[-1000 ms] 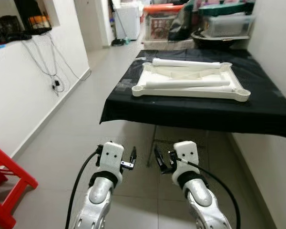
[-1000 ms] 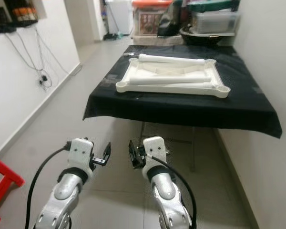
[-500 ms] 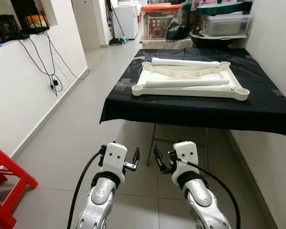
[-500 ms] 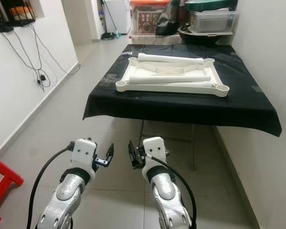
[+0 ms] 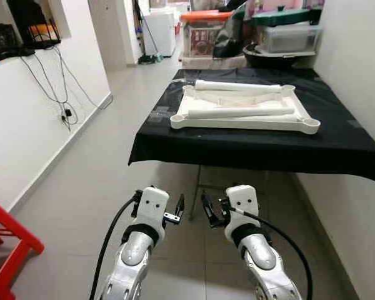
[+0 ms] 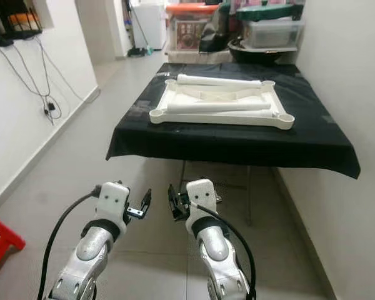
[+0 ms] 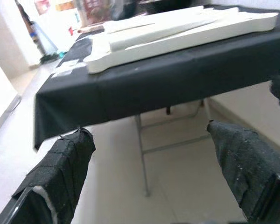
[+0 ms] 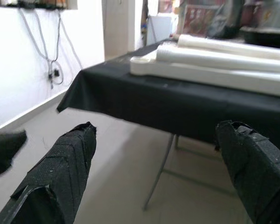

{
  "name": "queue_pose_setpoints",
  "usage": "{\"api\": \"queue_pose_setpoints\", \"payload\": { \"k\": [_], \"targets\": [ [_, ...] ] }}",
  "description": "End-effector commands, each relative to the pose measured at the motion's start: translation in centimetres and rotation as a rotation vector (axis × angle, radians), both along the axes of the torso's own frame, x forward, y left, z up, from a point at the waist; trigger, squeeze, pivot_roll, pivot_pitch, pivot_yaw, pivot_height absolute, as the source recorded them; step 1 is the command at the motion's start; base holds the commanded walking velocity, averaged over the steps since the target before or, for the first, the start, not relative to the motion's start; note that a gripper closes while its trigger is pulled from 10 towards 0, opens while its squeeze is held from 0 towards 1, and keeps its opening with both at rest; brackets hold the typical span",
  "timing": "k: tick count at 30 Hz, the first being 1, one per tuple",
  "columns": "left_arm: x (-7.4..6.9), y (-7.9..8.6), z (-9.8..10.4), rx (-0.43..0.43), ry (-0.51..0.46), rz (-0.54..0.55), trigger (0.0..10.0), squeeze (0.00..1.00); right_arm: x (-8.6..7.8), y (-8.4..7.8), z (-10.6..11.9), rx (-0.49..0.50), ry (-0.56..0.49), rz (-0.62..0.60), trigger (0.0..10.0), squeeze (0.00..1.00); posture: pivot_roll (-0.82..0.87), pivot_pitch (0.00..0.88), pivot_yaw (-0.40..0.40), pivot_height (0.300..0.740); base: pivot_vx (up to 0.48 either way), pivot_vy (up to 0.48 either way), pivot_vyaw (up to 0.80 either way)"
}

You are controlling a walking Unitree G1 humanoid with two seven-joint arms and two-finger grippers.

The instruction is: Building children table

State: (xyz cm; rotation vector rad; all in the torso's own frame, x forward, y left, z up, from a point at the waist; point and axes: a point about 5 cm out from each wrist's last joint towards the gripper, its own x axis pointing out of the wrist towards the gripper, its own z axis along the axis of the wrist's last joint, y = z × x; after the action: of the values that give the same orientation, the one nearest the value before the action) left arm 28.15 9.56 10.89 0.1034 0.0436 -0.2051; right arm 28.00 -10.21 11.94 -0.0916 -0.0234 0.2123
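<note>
Both jaws: spread wide and empty; the wrist views look out between parted black fingers at the table ahead.
Left gripper [image 5: 177, 209]: held low in front of the body over the tiled floor [image 5: 81, 181], short of the table, its fingers [image 7: 60, 163] holding nothing.
Right gripper [image 5: 207, 210]: just beside the left one at the same height, fingers [image 8: 60, 158] likewise apart, touching nothing.
Work table: a folding table under a black cloth [image 5: 250, 147], standing against the right-hand wall with its near edge facing the robot and well apart from both grippers.
Children's tabletop [image 5: 244, 119]: a white plastic panel lying underside-up in the middle of the black cloth, with round leg sockets at its corners; the two near-corner sockets are plainly empty.
Table legs: two white tubes are loose on the upturned panel, one [image 5: 240, 112] lying across it towards its near edge, another [image 5: 237, 85] along its far edge. Whether more lie among them I cannot tell.
Done so far: as far as I can judge, nothing; no leg stands in any socket.
Left to do: close the gap to the table, pick up each leg, seat it upright in a corner socket, then turn the finished piece over.
Around: a red plastic stool [image 5: 9, 250] by the left wall, and storage boxes [image 5: 206, 28] stacked beyond the far edge.
</note>
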Motion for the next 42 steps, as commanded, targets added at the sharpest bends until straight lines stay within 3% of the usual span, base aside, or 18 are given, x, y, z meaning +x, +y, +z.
{"api": "queue_pose_setpoints", "payload": {
  "k": [1, 24, 36, 42],
  "targets": [
    [0.2, 0.3, 0.0, 0.009, -0.006, 0.000, 10.0, 0.00, 0.1, 0.1, -0.1, -0.002, -0.003, -0.001, 10.0, 0.00, -0.03, 0.000, 0.006, 0.740, 0.300, 0.000, 0.00],
    [0.2, 0.7, 0.6, 0.006, -0.045, 0.000, 10.0, 0.00, 0.4, -0.1, 0.1, 0.010, -0.027, -0.010, 10.0, 0.00, -0.02, 0.000, 0.002, 0.740, 0.309, 0.000, 0.00],
    [0.2, 0.6, 1.3, -0.002, -0.073, 0.018, 10.0, 0.00, 0.6, -0.3, 1.1, 0.015, -0.088, -0.012, 10.0, 0.00, -0.01, 0.000, -0.004, 0.740, 0.311, 0.000, 0.00],
    [0.7, 1.8, 2.5, 0.009, -0.117, 0.061, 10.0, 0.00, 0.6, -0.6, 1.4, 0.019, -0.101, -0.014, 10.0, 0.00, -0.01, 0.000, -0.005, 0.740, 0.309, 0.000, 0.00]
  ]
}}
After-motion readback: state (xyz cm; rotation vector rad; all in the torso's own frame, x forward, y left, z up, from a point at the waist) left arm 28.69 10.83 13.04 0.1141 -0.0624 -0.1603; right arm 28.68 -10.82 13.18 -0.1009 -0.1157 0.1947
